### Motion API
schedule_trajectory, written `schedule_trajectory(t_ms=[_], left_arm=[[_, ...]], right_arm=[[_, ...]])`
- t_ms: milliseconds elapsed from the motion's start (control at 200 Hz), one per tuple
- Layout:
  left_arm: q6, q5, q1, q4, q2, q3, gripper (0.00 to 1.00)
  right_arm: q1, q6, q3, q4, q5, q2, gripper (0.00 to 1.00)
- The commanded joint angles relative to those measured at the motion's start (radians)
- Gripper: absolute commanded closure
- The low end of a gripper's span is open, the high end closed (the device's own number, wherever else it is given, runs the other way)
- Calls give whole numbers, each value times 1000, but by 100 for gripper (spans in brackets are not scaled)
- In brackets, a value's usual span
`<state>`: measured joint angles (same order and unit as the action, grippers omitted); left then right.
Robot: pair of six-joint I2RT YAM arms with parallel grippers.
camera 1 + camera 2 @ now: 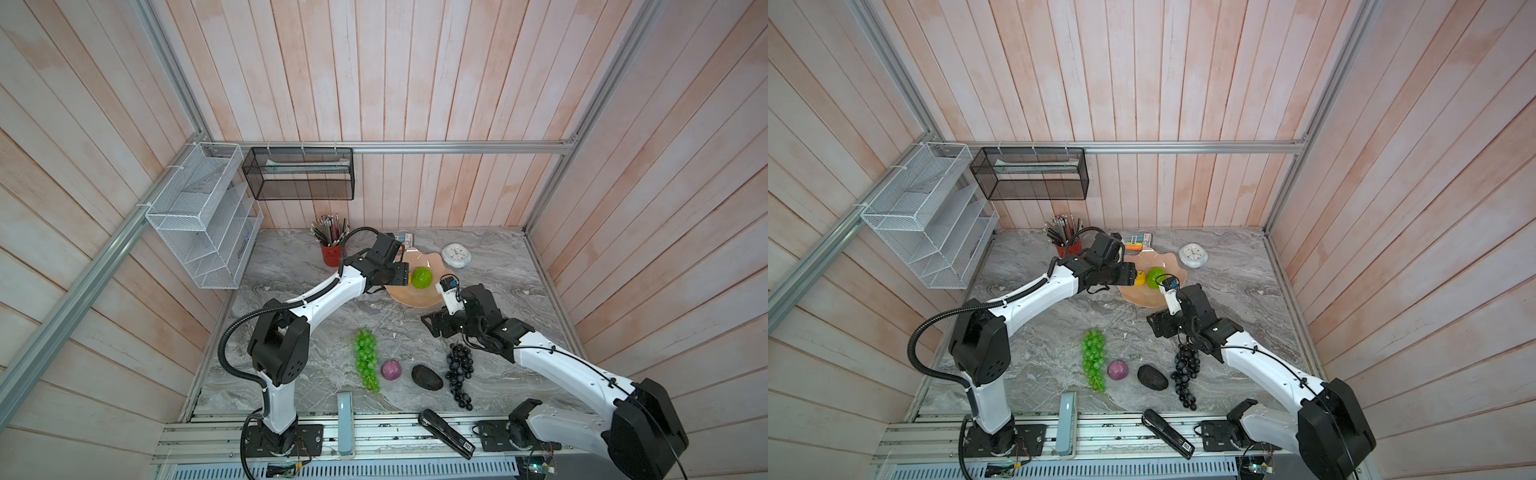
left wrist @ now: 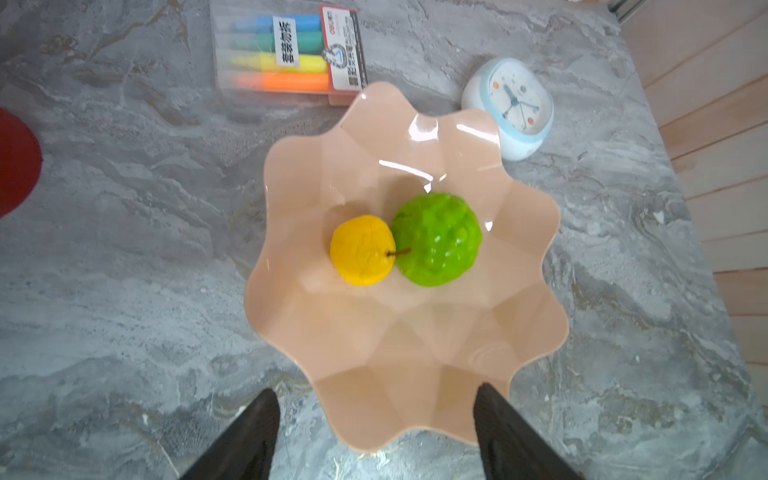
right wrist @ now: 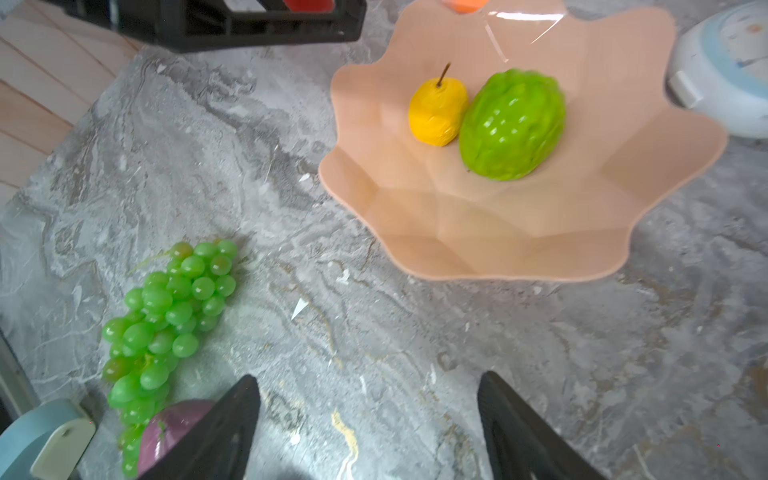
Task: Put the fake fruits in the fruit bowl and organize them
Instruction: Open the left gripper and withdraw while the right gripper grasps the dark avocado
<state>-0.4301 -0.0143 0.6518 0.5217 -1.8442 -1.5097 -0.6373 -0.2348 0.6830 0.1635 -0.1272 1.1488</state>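
Observation:
The peach fruit bowl (image 1: pixel 409 300) (image 2: pixel 415 353) holds a yellow stemmed fruit (image 2: pixel 362 250) (image 3: pixel 437 112) touching a bumpy green ball (image 1: pixel 421 277) (image 2: pixel 436 239). My left gripper (image 2: pixel 376 390) hovers open and empty over the bowl's near rim. On the table in front lie a green grape bunch (image 1: pixel 366 359) (image 3: pixel 166 316), a purple ball (image 1: pixel 391 370), a dark avocado (image 1: pixel 427 377) and a black-purple grape bunch (image 1: pixel 459 376). My right gripper (image 3: pixel 369 376) (image 1: pixel 432 324) is open over bare table between the bowl and the loose fruits.
A white clock (image 1: pixel 456 254) sits just right of the bowl, with a highlighter pack (image 2: pixel 291 54) behind the bowl. A red pencil cup (image 1: pixel 331 253) stands at the back left. A black stapler (image 1: pixel 446 432) and a pale blue object (image 1: pixel 345 424) lie on the front rail.

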Motion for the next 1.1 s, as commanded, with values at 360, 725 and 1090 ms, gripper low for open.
schedule_trajectory(t_ms=[360, 725, 1090], left_arm=[[-58, -36, -31, -175, 301, 398, 21], [-71, -7, -70, -193, 345, 454, 21], [-66, -11, -79, -201, 341, 470, 21]], right_arm=[[-185, -178, -35, 233, 93, -1, 13], [-343, -221, -26, 275, 83, 93, 13], [-375, -215, -7, 283, 69, 243, 37]])
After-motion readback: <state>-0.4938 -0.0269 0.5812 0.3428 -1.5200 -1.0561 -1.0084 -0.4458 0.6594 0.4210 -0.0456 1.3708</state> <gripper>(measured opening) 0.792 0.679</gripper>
